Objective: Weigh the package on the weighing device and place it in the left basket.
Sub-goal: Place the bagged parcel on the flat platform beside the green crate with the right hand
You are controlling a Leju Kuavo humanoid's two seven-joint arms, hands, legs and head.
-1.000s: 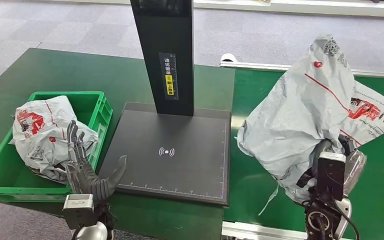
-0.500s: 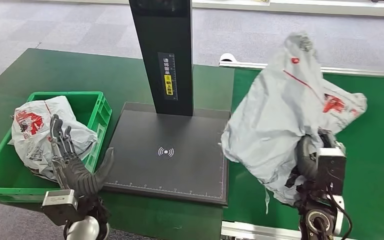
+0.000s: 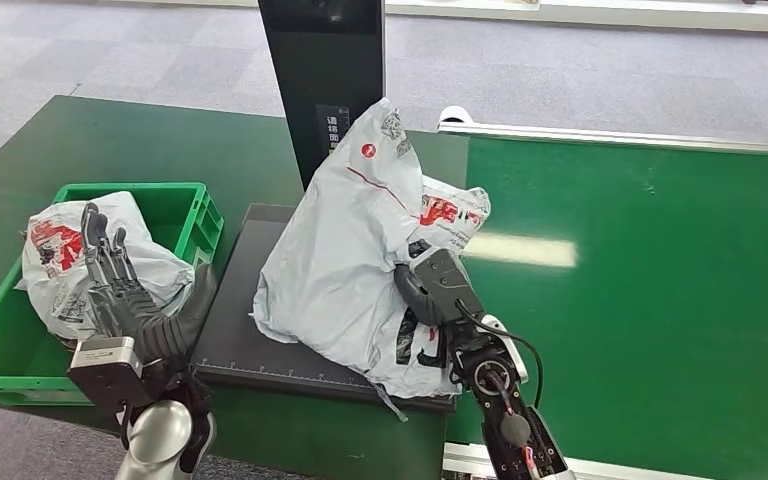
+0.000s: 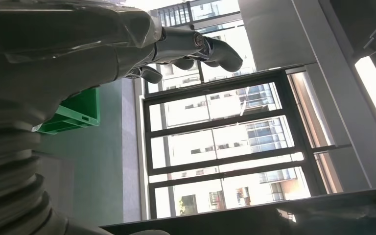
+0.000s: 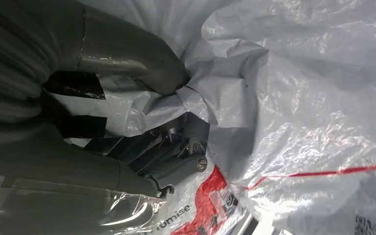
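Spanning the scene, a green-covered table (image 3: pixel 110 140) meets a green conveyor belt (image 3: pixel 640 250) on the right, with grey carpet beyond. On the table sits the weighing device (image 3: pixel 245 330), a flat black platform with a tall black post (image 3: pixel 325 70) rising from its far edge. A green plastic basket (image 3: pixel 185 205) stands just left of the platform and holds a grey mailer bag (image 3: pixel 55 265) with red print.

The package (image 3: pixel 345 250), a large crumpled grey plastic mailer with red markings, sits over the right part of the platform, its lower end touching the black surface and its top leaning in front of the post. The right hand (image 3: pixel 428 290) grips it from the right side; in the right wrist view the thumb (image 5: pixel 127 54) and darker fingers press into bunched plastic.

The left hand (image 3: pixel 135 300) is raised beside the basket's near right corner, fingers extended and apart, thumb spread toward the platform, holding nothing.
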